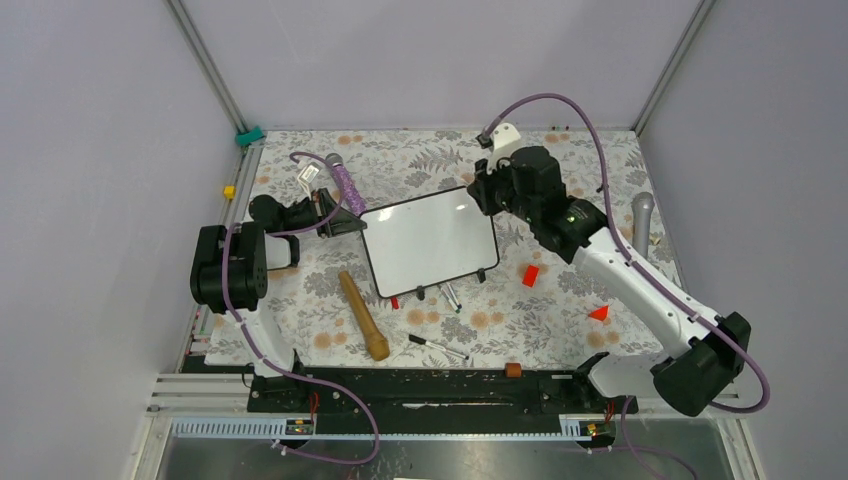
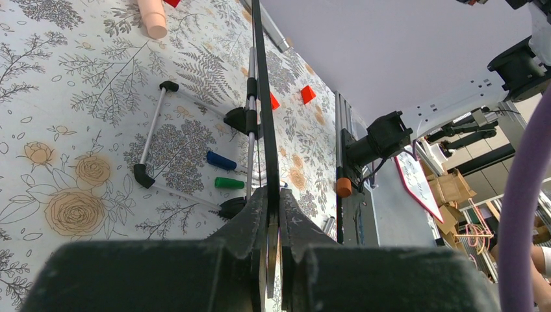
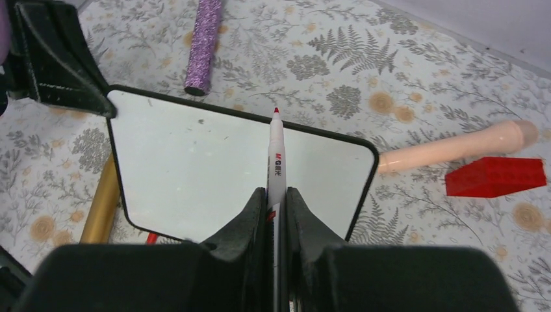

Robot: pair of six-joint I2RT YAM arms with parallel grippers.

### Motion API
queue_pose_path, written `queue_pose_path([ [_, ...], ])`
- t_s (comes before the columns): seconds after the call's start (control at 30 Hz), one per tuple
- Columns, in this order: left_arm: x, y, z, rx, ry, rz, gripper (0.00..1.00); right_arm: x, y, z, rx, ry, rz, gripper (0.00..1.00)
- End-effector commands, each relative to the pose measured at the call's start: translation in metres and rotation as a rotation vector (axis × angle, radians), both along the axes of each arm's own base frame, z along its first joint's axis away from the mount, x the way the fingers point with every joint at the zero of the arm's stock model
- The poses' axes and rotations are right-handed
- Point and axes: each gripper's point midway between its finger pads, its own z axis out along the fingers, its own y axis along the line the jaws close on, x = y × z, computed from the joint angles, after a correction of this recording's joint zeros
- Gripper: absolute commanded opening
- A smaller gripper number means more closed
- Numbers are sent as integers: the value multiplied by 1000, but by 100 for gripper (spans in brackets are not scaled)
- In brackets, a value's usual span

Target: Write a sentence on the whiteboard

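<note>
The whiteboard (image 1: 430, 240) is propped at the table's middle, its white face blank; no red sentence shows on it. My left gripper (image 1: 345, 222) is shut on the board's left edge, seen edge-on in the left wrist view (image 2: 261, 97). My right gripper (image 1: 490, 190) is at the board's upper right corner, shut on a white marker (image 3: 277, 162) with an uncapped red tip. In the right wrist view the tip hovers over the far edge of the whiteboard (image 3: 195, 162).
A purple glittery stick (image 1: 345, 182) lies behind the board. A wooden stick (image 1: 362, 315), loose markers (image 1: 438, 346) and a marker by the board's feet (image 1: 452, 297) lie in front. Red blocks (image 1: 530, 275) (image 1: 599, 313) and a grey stick (image 1: 641, 215) lie right.
</note>
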Motion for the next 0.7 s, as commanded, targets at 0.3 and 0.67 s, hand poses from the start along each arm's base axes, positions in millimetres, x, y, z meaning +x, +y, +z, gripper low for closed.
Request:
queue_pose_path([
  [0.3,0,-2,8,16,-57,-41,0,-7,86,-40,-58,-66,161,0],
  [0.67,-1,-3,9,19,-73,-46,0,-5,70,-60,17,-132,-20,0],
])
